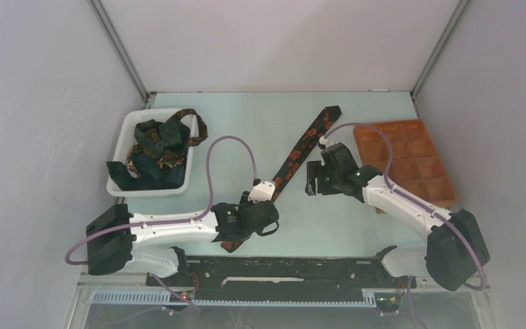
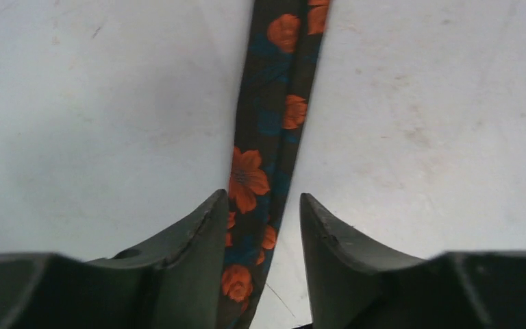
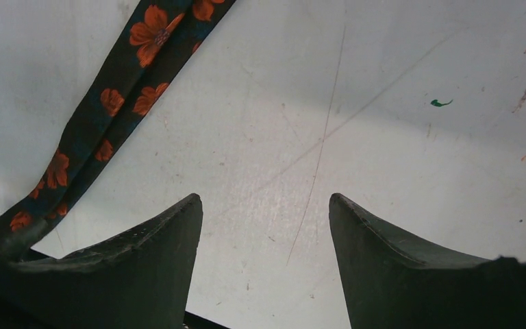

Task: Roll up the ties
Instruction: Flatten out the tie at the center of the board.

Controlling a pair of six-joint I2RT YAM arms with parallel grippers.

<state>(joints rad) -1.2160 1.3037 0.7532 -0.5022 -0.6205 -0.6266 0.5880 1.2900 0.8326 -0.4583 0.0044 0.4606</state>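
Note:
One tie (image 1: 300,151), dark with orange-red flowers, lies flat and diagonal across the table, wide end at the back. My left gripper (image 1: 259,205) is low over its near, narrow part. In the left wrist view the tie (image 2: 267,130) runs between the two fingers, close against the left finger (image 2: 202,240), and the gripper (image 2: 264,205) is open, not clamped. My right gripper (image 1: 313,179) is open and empty just right of the tie's middle. In the right wrist view the gripper (image 3: 264,205) has bare table between its fingers, and the tie (image 3: 109,103) passes at the upper left.
A white plastic bin (image 1: 124,133) at the back left holds several more dark ties (image 1: 157,147), one draped over its rim. An orange-brown compartment tray (image 1: 404,161) lies at the right, behind the right arm. Grey walls enclose the table on three sides.

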